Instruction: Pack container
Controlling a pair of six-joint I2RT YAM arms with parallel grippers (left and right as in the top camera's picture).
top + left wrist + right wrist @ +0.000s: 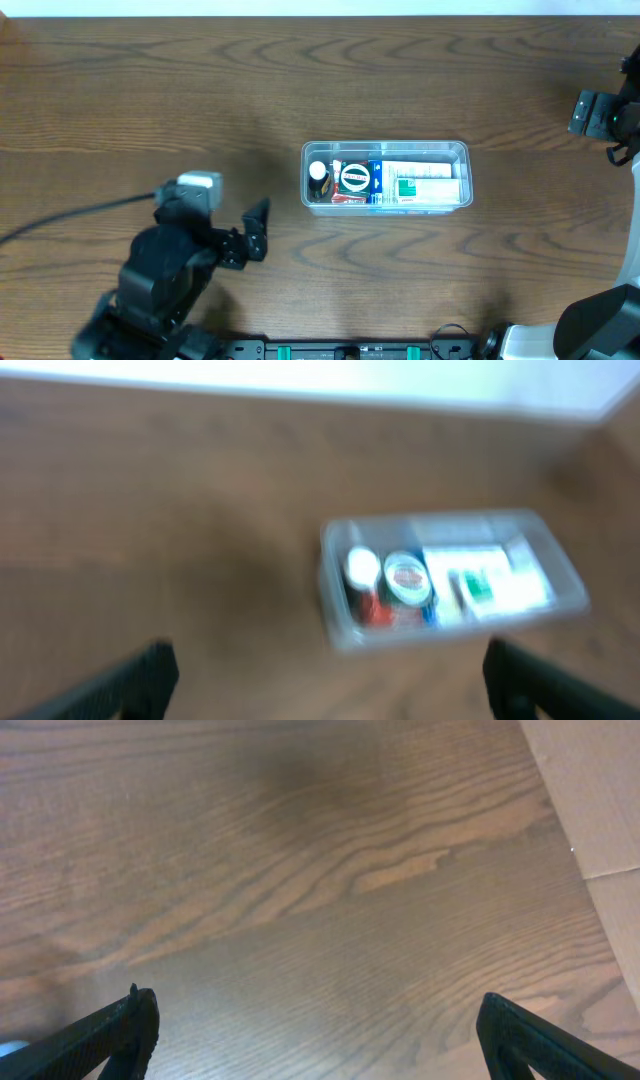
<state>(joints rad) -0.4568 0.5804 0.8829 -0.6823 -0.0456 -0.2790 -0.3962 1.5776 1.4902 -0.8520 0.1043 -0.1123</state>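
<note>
The clear plastic container (460,150) sits right of the table's middle, holding a small bottle with a white cap (318,175), a round green-and-white item (354,179) and white packets with green print (418,183). It also shows, blurred, in the left wrist view (335,570). My left gripper (258,228) is open and empty, apart from the container on its right; its fingers frame bare wood in the left wrist view (325,678). My right gripper (318,1032) is open and empty over bare wood. Only part of the right arm (610,115) shows overhead at the right edge.
The wood table (150,90) spreads around the container. A black cable (70,215) runs from the left arm to the left edge. The table's right edge and a pale floor (600,800) show in the right wrist view.
</note>
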